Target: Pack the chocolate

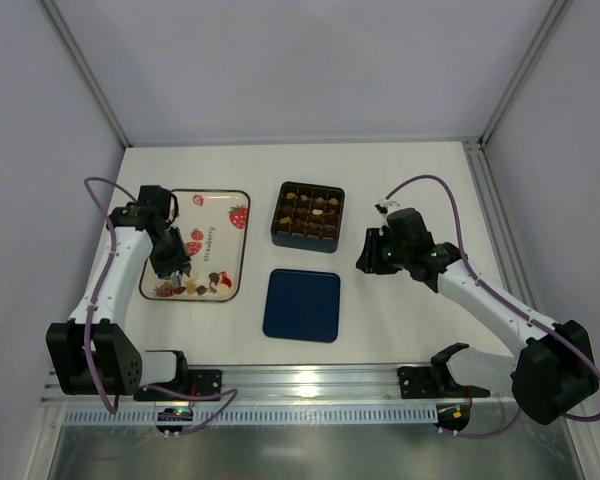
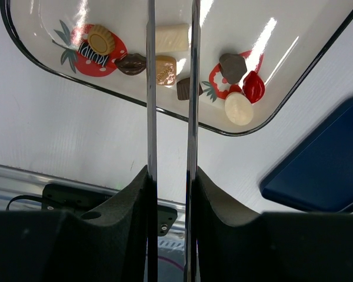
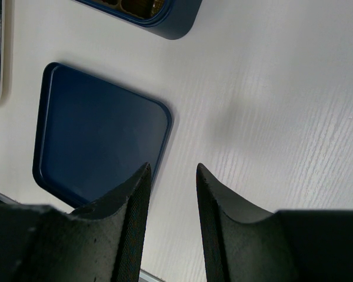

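Several chocolate pieces (image 1: 195, 285) lie at the near end of the strawberry-printed tray (image 1: 220, 215). In the left wrist view they show as a ridged tan round (image 2: 100, 39), a dark oval (image 2: 132, 63), a tan piece (image 2: 166, 69), a brown one (image 2: 232, 66) and a cream oval (image 2: 239, 108). My left gripper (image 1: 170, 265) is low over them. Its fingers (image 2: 172, 170) carry long thin metal blades, which pass above a white chocolate bar (image 2: 172, 37) lying on the tray. My right gripper (image 1: 372, 255) is open and empty over bare table (image 3: 170, 167).
The dark-blue box with a brown grid insert (image 1: 308, 215) stands right of the tray and has some pieces in its cells. Its flat blue lid (image 1: 301, 305) lies in front of it, and shows too in both wrist views (image 2: 323, 164) (image 3: 100, 135). Rails run along the near edge.
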Robot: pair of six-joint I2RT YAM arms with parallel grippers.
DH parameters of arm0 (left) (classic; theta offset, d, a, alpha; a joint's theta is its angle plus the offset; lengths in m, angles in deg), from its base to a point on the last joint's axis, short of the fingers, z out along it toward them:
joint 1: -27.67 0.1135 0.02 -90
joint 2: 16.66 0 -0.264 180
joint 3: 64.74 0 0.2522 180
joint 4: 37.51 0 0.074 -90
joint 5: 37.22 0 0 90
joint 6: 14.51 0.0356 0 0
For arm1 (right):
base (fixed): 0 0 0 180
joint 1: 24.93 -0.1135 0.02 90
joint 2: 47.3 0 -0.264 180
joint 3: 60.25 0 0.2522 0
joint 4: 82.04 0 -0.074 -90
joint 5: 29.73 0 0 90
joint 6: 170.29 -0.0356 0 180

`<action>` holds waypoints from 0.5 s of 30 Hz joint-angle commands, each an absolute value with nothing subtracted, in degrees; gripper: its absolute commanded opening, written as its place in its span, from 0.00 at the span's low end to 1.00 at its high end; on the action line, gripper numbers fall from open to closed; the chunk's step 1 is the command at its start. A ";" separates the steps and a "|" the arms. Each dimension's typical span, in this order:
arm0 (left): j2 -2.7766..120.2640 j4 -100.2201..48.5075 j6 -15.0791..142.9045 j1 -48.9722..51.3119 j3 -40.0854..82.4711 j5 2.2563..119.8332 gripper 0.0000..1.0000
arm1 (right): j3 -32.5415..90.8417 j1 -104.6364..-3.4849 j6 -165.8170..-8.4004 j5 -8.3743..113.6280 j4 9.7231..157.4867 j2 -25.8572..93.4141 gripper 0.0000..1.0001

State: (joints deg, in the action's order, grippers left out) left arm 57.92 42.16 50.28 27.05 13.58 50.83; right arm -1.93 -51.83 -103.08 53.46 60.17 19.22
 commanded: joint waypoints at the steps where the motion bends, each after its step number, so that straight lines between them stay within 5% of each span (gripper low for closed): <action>1: 57.43 43.05 51.76 27.41 16.08 50.06 0.27 | -0.87 -52.09 -102.97 53.85 61.44 19.41 0.39; 15: 57.34 43.92 50.80 24.25 18.45 51.03 0.26 | -0.25 -52.09 -103.14 54.12 61.35 20.11 0.39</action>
